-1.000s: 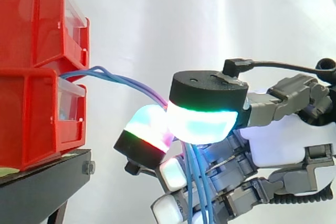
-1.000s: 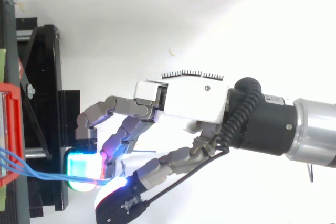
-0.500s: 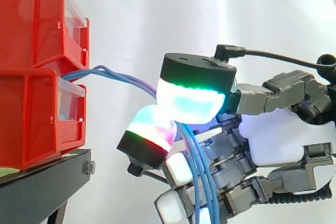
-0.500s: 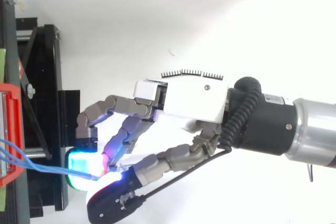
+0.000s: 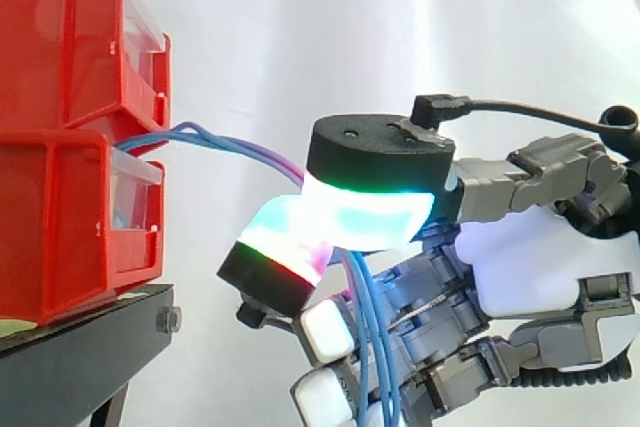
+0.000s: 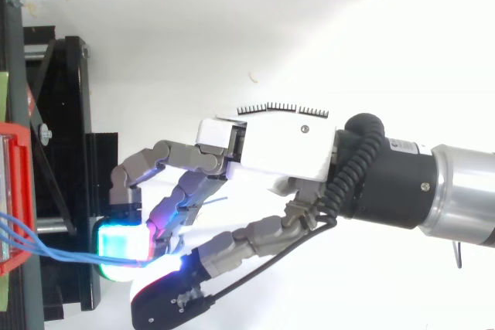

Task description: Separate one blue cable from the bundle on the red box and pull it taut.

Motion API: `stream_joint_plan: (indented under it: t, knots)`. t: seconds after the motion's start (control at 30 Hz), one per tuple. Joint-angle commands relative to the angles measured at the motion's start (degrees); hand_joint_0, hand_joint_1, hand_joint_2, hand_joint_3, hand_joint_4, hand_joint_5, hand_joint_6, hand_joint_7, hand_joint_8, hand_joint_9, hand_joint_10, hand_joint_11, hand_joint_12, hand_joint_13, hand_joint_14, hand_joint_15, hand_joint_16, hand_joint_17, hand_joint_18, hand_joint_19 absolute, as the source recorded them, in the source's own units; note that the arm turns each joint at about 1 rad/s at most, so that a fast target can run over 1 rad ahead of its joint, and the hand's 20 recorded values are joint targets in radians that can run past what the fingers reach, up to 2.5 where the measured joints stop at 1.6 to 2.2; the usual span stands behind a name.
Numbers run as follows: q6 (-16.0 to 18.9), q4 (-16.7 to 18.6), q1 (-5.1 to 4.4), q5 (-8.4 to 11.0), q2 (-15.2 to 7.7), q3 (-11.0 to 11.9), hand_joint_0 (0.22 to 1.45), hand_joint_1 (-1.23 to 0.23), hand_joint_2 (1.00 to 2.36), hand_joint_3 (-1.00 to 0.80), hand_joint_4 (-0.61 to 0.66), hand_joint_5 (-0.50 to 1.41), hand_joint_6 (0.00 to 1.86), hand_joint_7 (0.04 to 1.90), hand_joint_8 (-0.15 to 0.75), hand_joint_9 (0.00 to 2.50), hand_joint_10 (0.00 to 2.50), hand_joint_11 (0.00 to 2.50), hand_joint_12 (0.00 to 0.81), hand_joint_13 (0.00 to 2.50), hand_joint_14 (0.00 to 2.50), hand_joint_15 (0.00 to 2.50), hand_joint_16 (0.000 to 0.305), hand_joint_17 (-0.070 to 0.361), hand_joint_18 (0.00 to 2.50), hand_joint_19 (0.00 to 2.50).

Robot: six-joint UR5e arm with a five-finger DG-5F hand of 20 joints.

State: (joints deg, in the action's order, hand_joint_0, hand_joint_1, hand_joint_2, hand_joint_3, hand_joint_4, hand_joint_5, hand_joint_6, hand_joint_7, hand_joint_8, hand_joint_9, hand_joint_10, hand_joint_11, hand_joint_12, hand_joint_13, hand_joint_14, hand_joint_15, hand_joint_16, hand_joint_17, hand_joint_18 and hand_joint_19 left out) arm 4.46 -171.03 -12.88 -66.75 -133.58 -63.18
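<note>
Smooth red plastic bins (image 5: 70, 177) with clear fronts stack squarely on the black stand (image 5: 70, 357) at the left. From the seam between them, thin glossy blue cables (image 5: 235, 147) arc right through open air before the white curtain (image 5: 350, 37), clear of the stand's edge. The hand (image 5: 540, 257) has two thick, rounded glowing pads (image 5: 360, 222) pressed together on the strands, though how many are pinched is hard to tell. Below the pinch, the strands hang past the curled lower fingers.

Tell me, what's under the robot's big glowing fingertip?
The blue cables from the red boxes run under that pad, pinched against a second glowing pad, then hang down. The pads cover the pinched stretch itself.
</note>
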Motion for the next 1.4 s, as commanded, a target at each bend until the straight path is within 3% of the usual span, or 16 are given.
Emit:
stream_joint_plan:
  t: [0.0,0.13,0.23,0.37,0.57,1.23,1.37]
  knots:
    - [0.02,0.00,-0.04,-0.05,-0.01,-0.01,0.73,-0.87,1.01,-0.39,0.07,-0.22,0.88,1.10,0.279,0.77,0.02,0.55,0.341,0.83,0.01,0.45,0.054,0.121,0.71,0.66]
    - [0.11,0.00,0.04,-0.05,-0.01,-0.01,0.74,-0.88,1.00,-0.47,0.09,-0.22,0.87,1.06,0.274,0.76,0.01,0.54,0.338,0.81,0.01,0.44,0.054,0.121,0.70,0.65]
    - [0.11,0.00,0.04,-0.05,-0.01,-0.01,0.67,-0.87,1.00,-0.50,0.11,-0.22,0.87,1.07,0.276,0.77,0.02,0.55,0.337,0.81,0.01,0.45,0.053,0.120,0.70,0.67]
    - [0.11,0.00,0.04,-0.05,-0.01,-0.01,0.56,-0.71,1.00,-0.50,0.15,-0.19,0.85,1.11,0.309,0.86,0.02,0.56,0.356,0.86,0.01,0.46,0.054,0.123,0.71,0.69]
    - [0.11,0.00,0.04,0.04,-0.01,-0.01,0.55,-0.60,1.00,-0.50,0.16,-0.18,0.85,1.14,0.318,0.92,0.02,0.56,0.362,0.89,0.01,0.46,0.055,0.124,0.71,0.71]
    - [0.11,0.00,0.04,-0.05,-0.01,-0.01,0.49,-0.64,1.00,-0.50,0.18,-0.17,0.83,1.10,0.338,0.93,0.02,0.57,0.389,0.90,0.01,0.47,0.060,0.135,0.71,0.73]
    - [0.11,0.00,0.04,-0.05,-0.01,-0.01,0.58,-0.64,1.01,-0.33,0.17,-0.17,0.83,1.10,0.339,0.94,0.01,0.55,0.388,0.90,0.01,0.47,0.060,0.136,0.72,0.73]
